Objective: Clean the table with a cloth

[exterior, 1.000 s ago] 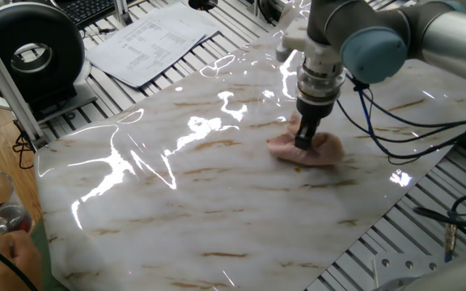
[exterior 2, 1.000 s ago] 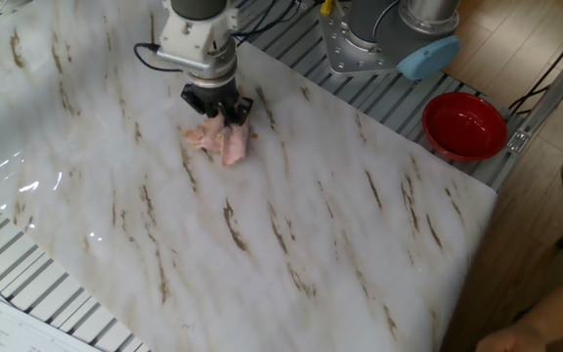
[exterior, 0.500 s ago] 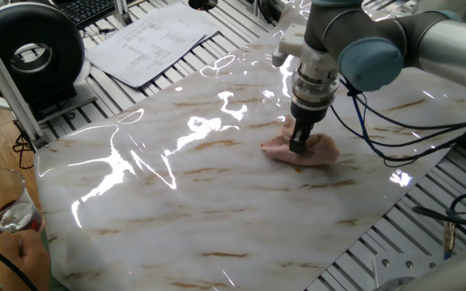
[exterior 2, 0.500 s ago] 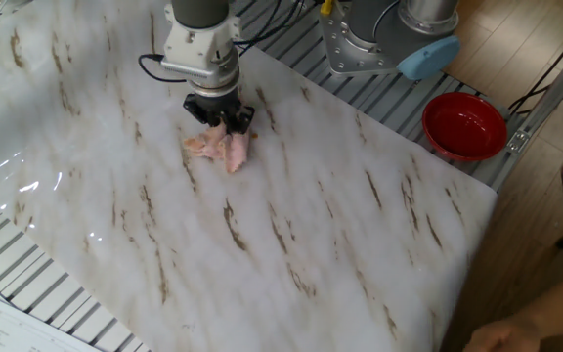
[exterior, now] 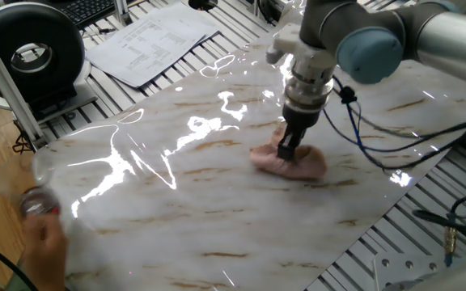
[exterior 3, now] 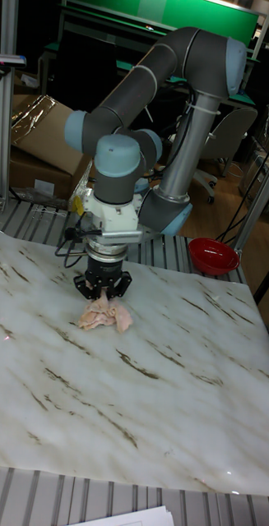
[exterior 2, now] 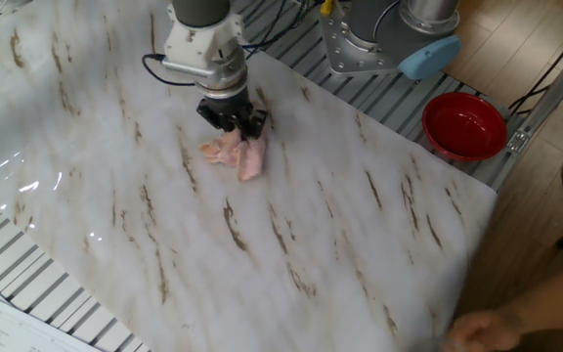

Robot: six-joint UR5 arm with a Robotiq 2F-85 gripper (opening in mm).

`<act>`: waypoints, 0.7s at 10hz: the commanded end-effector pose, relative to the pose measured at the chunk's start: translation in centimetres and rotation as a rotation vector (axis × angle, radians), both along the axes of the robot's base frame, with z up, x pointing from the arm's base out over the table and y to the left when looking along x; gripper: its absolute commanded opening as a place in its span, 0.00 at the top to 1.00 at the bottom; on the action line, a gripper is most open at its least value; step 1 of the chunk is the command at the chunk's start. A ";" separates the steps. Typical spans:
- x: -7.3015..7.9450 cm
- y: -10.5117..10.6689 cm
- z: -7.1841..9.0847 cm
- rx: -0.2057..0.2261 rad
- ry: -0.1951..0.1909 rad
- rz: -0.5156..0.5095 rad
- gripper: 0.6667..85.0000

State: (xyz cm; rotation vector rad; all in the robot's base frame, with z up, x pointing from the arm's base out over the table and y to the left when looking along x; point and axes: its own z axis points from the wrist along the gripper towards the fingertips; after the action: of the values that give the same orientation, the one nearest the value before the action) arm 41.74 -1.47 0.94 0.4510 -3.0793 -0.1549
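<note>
gripper (exterior: 285,150) clamped on cloth (exterior: 290,162), pressing it bunched to table (exterior: 176,218). shifted since a second ago: cloth dragged a short way across the marble, toward the middle of the sheet, slightly toward the red bowl (exterior 2: 463,124) side. reads as mid-wipe; one small patch covered, most of the surface not yet passed over.

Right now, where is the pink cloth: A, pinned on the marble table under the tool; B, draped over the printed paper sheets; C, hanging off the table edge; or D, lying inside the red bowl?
A: the tool presses down onto the cloth, which lies bunched on the table, well away from the red bowl and the paper sheets.
</note>
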 end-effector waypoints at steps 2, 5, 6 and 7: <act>-0.5 5.5 -0.2 -0.042 -0.018 -0.124 0.99; -1.6 7.1 1.5 -0.074 0.043 -0.200 0.99; -2.1 7.9 2.0 -0.066 0.068 -0.232 0.99; -2.1 7.9 1.7 -0.055 0.067 -0.230 0.99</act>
State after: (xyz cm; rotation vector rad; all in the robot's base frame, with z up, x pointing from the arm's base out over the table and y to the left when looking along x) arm 40.28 4.83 1.99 0.1754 -3.0703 -0.0683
